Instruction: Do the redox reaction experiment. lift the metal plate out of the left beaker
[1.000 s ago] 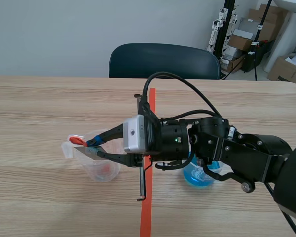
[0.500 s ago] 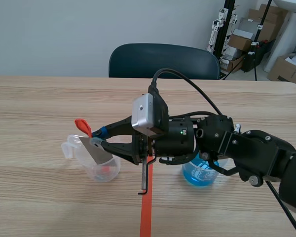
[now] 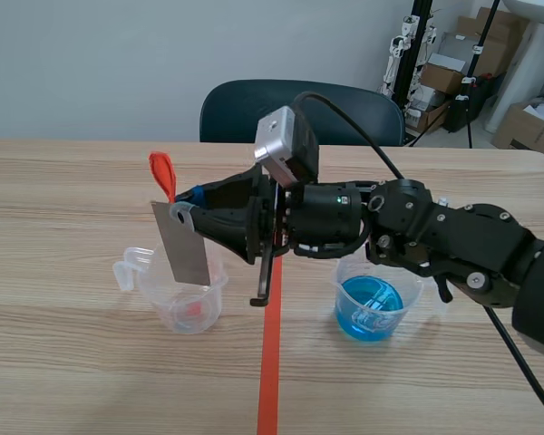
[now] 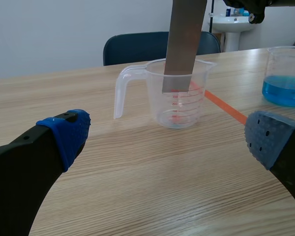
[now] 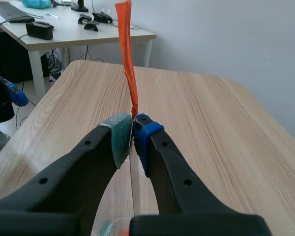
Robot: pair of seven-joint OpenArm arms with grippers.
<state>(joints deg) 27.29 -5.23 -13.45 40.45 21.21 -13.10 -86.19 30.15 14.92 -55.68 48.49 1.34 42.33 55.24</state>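
A grey metal plate (image 3: pixel 183 245) with an orange-red tab (image 3: pixel 163 174) at its top hangs tilted, its lower end still inside the rim of the clear left beaker (image 3: pixel 183 297). My right gripper (image 3: pixel 183 210), reaching across from the right, is shut on the plate's top edge. In the right wrist view the pads (image 5: pixel 119 137) pinch the thin plate (image 5: pixel 134 184) edge-on, the tab (image 5: pixel 127 54) sticking up ahead. The left wrist view shows the plate (image 4: pixel 184 44) dipping into the beaker (image 4: pixel 176 93); my left gripper (image 4: pixel 162 142) stands open, well short of it.
A second clear beaker (image 3: pixel 374 299) holding blue liquid stands right of the orange tape line (image 3: pixel 272 362), under the right arm. It also shows beyond the left gripper's finger as a blue beaker (image 4: pixel 287 76). A dark chair (image 3: pixel 299 113) is behind the table.
My right gripper has risen and rotated, carrying the plate from lying low in the left beaker to hanging nearly upright with only its lower end inside the rim.
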